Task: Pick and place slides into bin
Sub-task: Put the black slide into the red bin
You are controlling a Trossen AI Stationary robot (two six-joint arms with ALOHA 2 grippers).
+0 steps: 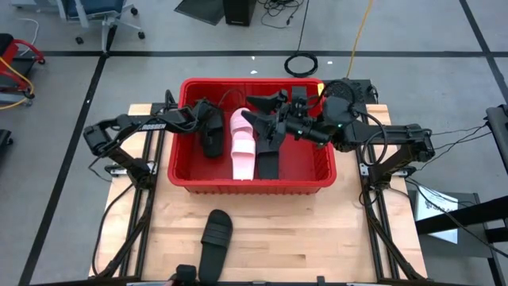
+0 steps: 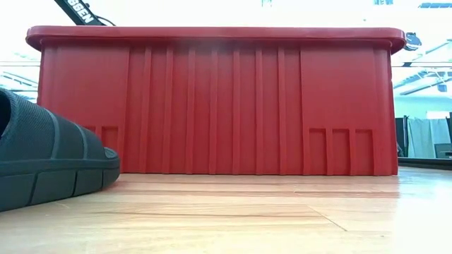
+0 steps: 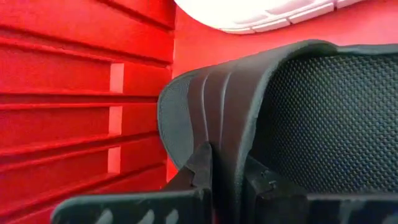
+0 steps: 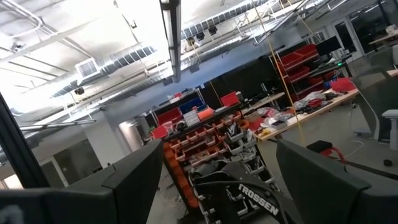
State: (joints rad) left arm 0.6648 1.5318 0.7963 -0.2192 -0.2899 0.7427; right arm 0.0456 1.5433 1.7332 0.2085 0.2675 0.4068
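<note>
When you look down from above, the red bin (image 1: 178,171) sits at the back of the table (image 1: 317,230) with slides already inside: a pink slide (image 1: 243,145) in the middle, a black slide (image 1: 210,131) on its left, and another black slide (image 1: 268,155) on its right. The left gripper (image 1: 205,121) reaches into the bin over the left black one, and the right gripper (image 1: 287,115) hangs over the bin too. One lone black slide (image 1: 216,235) lies out on the table, just in front of the bin, so I think the job is partly done and this one is left. From table height, you see the bin's red wall (image 2: 212,106) and the lone slide's end (image 2: 42,162) near the camera. The left wrist view shows the dark fingers (image 3: 199,171) pinching the edge of the black slide (image 3: 298,118) next to the bin's wall, jaws closed on it. The right wrist view points up at the room, and its two fingers (image 4: 140,177) stand wide apart, holding nothing.
</note>
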